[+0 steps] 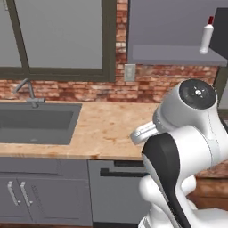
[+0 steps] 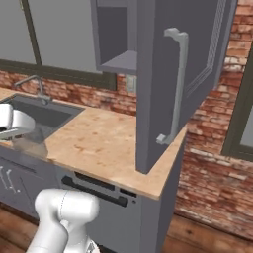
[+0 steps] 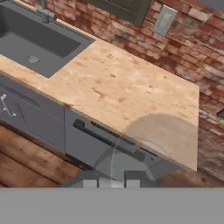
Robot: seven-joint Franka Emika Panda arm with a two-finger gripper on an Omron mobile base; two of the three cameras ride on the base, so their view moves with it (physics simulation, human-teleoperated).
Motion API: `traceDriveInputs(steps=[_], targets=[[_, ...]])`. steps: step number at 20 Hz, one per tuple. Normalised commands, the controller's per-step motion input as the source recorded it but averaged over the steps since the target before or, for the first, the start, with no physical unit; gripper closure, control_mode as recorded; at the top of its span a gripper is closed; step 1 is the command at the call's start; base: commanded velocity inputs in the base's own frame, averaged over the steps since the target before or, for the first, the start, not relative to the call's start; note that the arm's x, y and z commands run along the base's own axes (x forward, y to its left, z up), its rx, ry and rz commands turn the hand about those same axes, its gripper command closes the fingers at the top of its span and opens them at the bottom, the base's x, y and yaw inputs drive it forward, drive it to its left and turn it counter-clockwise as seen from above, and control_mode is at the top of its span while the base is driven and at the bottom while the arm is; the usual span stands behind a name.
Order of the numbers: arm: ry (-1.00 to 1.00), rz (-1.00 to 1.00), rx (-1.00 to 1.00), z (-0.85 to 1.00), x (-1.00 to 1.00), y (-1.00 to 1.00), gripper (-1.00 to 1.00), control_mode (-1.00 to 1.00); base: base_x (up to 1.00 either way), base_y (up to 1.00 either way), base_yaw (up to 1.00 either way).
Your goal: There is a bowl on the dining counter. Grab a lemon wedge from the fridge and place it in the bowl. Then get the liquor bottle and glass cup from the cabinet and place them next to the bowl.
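The dark fingers [image 3: 111,181] pinch the translucent greyish glass cup [image 3: 153,140] above the wood-grain counter [image 3: 113,87]. The slim white red-capped liquor bottle [image 1: 206,35] stands on the open grey cabinet's shelf [image 1: 173,55].

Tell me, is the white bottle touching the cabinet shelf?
Touching. In the left base view the bottle stands upright with its base resting on the shelf of the open cabinet, no gap under it.
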Motion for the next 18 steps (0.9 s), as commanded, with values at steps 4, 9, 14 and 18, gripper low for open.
traceDriveInputs(steps=[4, 9, 14, 18], targets=[[0.0, 0.0, 0.0, 0.0, 0.0, 0.0, 1.0, 1.0, -1.0, 0.09, 0.01], [0.0, 0.0, 0.0, 0.0, 0.0, 0.0, 1.0, 1.0, -0.94, 0.7, 0.35], [0.0, 0.0, 0.0, 0.0, 0.0, 0.0, 1.0, 1.0, -0.23, 0.99, 0.77], [0.0, 0.0, 0.0, 0.0, 0.0, 0.0, 1.0, 1.0, 0.0, 0.96, 0.79]])
